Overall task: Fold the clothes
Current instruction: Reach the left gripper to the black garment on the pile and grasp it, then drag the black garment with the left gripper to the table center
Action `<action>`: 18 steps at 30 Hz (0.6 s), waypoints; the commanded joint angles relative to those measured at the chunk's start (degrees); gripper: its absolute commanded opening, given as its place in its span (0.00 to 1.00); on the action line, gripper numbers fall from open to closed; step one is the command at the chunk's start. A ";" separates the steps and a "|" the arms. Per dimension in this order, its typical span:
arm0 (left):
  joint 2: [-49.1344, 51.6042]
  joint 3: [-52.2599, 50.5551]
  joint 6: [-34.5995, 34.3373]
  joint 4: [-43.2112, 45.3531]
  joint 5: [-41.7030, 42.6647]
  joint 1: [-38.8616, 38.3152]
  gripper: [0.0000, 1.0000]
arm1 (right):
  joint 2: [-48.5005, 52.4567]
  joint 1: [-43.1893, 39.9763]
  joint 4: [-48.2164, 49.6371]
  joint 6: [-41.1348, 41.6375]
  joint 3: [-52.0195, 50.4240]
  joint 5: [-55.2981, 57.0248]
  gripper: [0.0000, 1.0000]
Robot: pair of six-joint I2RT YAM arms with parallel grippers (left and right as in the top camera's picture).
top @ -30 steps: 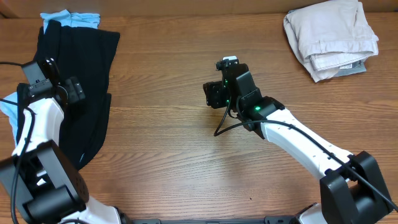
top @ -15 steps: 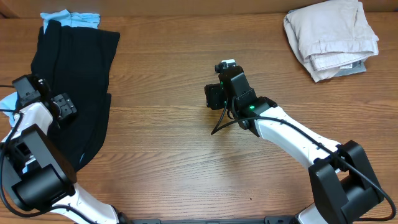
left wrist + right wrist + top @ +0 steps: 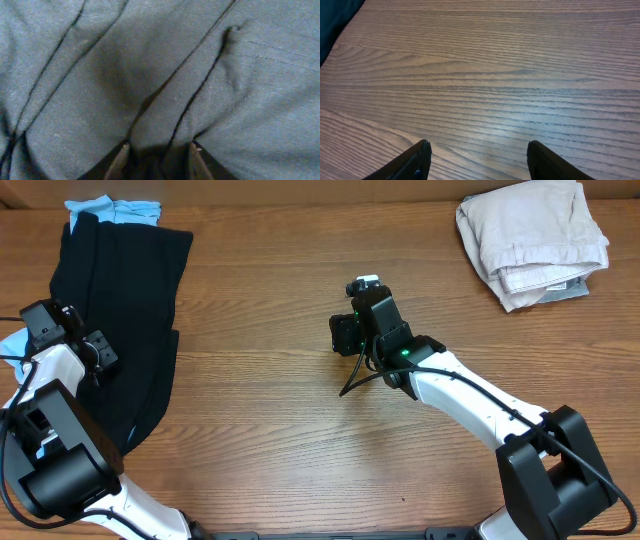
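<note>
The black garment [image 3: 130, 310] lies flat along the left side of the table [image 3: 300, 440]. Its long axis runs from the far edge toward the near edge. The far end is square and wide, and the near end narrows to a rounded corner that leans slightly toward the robot's left. A light blue garment [image 3: 125, 210] peeks out from under the far end, and more pale blue shows at the left border beside the arm. The left gripper [image 3: 88, 352] sits near the middle of the black garment's width, about midway along its length. In the left wrist view its fingers [image 3: 122, 161] pinch a gathered ridge of dark cloth, with creases fanning away from the pinch. The right gripper [image 3: 345, 335] hangs over bare wood near the table's middle, well apart from the cloth, with its jaws spread wide and holding nothing. A beige folded pile [image 3: 530, 240] rests at the far right corner.
</note>
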 commanded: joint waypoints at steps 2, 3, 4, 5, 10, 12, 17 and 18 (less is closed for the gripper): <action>-0.44 2.25 -0.31 -0.37 1.95 0.15 0.29 | -0.28 -0.02 0.39 -0.17 1.31 1.27 0.65; -0.66 2.67 -0.31 -0.79 1.95 -0.02 0.26 | -0.39 -0.02 0.39 -0.17 1.36 1.29 0.65; -0.94 3.21 -0.33 -1.27 1.97 -0.24 0.22 | -0.55 -0.07 0.37 -0.17 1.42 1.27 0.65; -1.22 3.91 -0.31 -1.88 1.95 -0.48 0.18 | -0.83 -0.13 0.37 -0.20 1.42 1.29 0.65; -3.34 8.35 -0.33 -5.79 3.08 -3.23 0.04 | -4.39 -1.31 -0.76 -0.31 1.46 1.25 0.59; -4.48 10.32 -0.35 -7.34 4.83 -5.53 0.04 | -7.45 -2.16 -2.80 -0.31 1.46 1.25 0.55; -7.74 15.45 -0.33 -12.79 6.86 -15.47 0.04 | -18.80 -6.58 -10.56 0.15 1.46 1.20 0.54; -8.26 16.02 -0.31 -13.73 7.17 -17.14 0.05 | -20.65 -7.32 -11.72 0.17 1.46 1.20 0.54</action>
